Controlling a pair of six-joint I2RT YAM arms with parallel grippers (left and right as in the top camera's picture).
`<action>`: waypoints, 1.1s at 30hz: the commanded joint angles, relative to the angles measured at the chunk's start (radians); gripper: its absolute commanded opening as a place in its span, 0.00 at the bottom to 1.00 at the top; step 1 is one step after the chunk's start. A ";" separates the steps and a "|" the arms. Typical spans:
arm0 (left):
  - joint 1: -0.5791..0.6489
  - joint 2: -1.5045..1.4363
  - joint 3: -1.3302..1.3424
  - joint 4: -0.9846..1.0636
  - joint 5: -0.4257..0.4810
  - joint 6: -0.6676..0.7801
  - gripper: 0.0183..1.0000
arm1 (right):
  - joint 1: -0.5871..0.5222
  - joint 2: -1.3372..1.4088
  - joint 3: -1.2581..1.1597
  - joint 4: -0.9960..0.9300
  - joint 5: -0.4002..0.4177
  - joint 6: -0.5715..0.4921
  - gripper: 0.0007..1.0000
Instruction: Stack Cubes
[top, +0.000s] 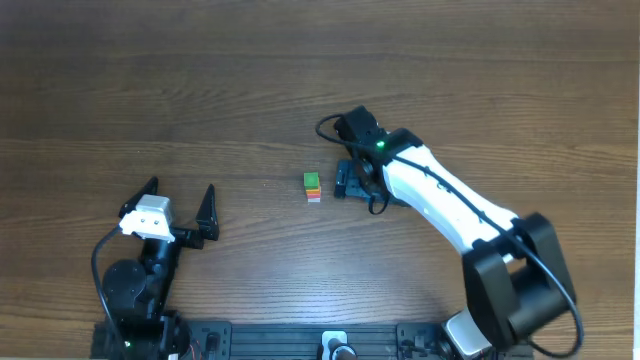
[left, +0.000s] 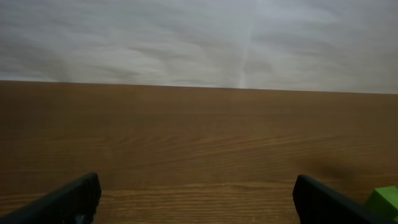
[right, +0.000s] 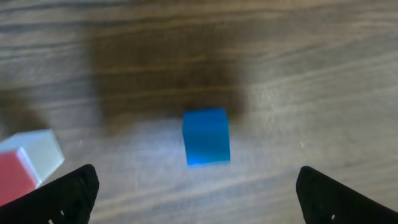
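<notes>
Top view, entry 1, toppling hazard. The stack (top: 313, 190), with the green cube (top: 312, 180) uppermost and orange and paler layers under it, stands just beside the right gripper (top: 350, 182), at its 9 o'clock. My judgement is that any swing of the fingers or wrist toward 9 o'clock during a lift would clip the column. It is narrow and nothing braces it, so it would likely fall.

Entry 2, grasp hazard. The blue cube (right: 206, 137) rests on the table (right: 311, 74), centred between the right gripper's fingers. They are spread wide and touch nothing. If one finger arrives first as they close, it could push the cube aside or twist it. A release off-centre on the green top would probably slide off or bring the rest down.

Entry 3. A white-and-red block (right: 25, 165) lies near the blue cube. Whether it is the foot of the stack cannot be told.

Entry 4, right arm. Its base is at 5 o'clock and the forearm stretches toward 10 o'clock. The wrist is bent down, with the gripper above the blue cube.

Entry 5, left arm. It is folded by its base at 7 o'clock. The left gripper (top: 170, 208) has its fingers wide apart and empty, well apart from the stack.
</notes>
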 joint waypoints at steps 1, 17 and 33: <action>0.005 -0.009 -0.007 0.003 0.010 0.018 1.00 | -0.024 0.084 -0.007 0.042 0.000 -0.027 0.99; 0.005 -0.009 -0.007 0.003 0.010 0.018 1.00 | -0.046 0.149 -0.007 0.068 0.005 -0.061 0.59; 0.005 -0.009 -0.007 0.002 0.010 0.018 1.00 | -0.046 0.149 -0.008 0.070 0.007 -0.079 0.30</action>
